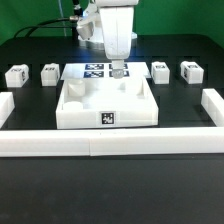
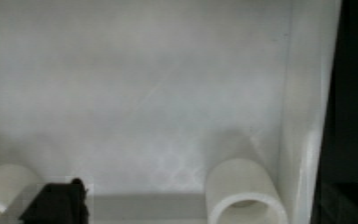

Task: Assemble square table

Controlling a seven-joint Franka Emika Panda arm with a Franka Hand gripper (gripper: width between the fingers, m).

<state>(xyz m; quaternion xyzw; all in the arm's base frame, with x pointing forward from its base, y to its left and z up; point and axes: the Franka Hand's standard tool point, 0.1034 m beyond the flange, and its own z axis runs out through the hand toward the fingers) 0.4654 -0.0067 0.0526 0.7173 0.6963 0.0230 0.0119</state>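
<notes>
The square table top [image 1: 105, 103] is seen lying flat in the middle of the black tabletop [image 1: 40, 190], with its raised rim turned up and the hollow side open to the hand. Because it is square, no long axis can be named. Its edges are set roughly parallel to the front border bar [image 1: 110, 143], and the side carrying a small black-and-white tag is turned toward the exterior view's camera. Four short block legs are set out in a row across the exterior view, behind the table top and well apart from it. The outer left leg [image 1: 17, 75] and inner left leg [image 1: 49, 73] are placed at the exterior view's left of the marker board [image 1: 95, 71]. The inner right leg [image 1: 160, 71] and outer right leg [image 1: 191, 71] are placed at its right. All four are laid on their sides with tagged faces up. The table top is flanked by a left border bar [image 1: 5, 108] and a right border bar [image 1: 212, 105]. The hand [image 1: 118, 72] is held pointing straight down over the far rim of the table top, just beside the marker board; whether it touches the rim cannot be told. In the wrist view the dark fingertips [image 2: 247, 190] are seen spread wide, with only the white table top between them, so the hand is open and nothing is gripped.
</notes>
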